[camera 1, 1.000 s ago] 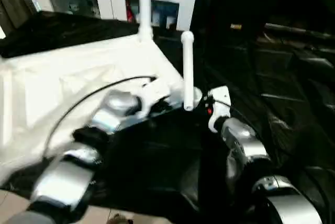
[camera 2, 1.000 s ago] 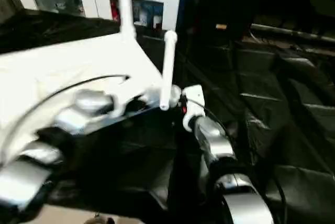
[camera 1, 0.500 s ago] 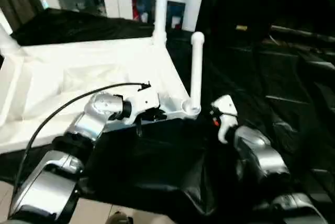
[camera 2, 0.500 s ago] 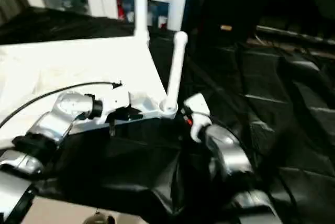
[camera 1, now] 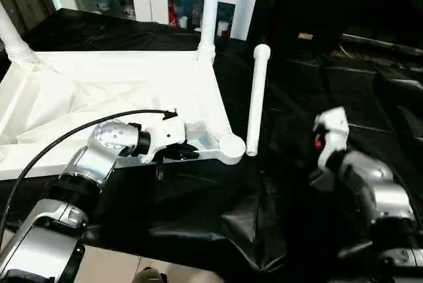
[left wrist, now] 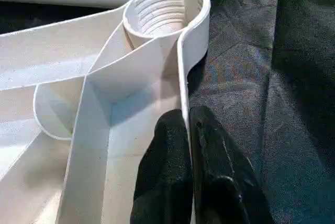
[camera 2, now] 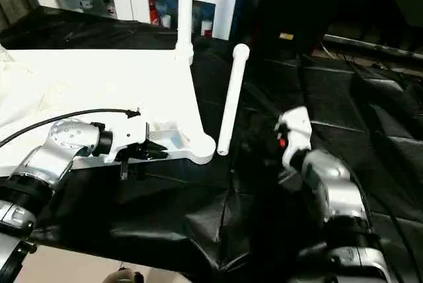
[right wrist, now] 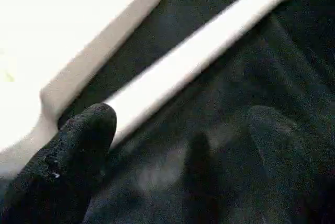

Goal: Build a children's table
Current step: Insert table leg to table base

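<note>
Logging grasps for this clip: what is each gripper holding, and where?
Left gripper: pinches the tabletop rim wall near its empty corner socket. Right gripper: open, empty.

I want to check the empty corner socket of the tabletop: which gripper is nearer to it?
Left. The left gripper pinches the tabletop rim just beside the empty corner socket. The right gripper hangs open, farther off, beyond the loose leg.

tabletop (camera 1: 119, 94): white, underside up (two legs socketed) | loose leg (camera 1: 257, 101): flat beside empty socket (left wrist: 166, 8)
</note>
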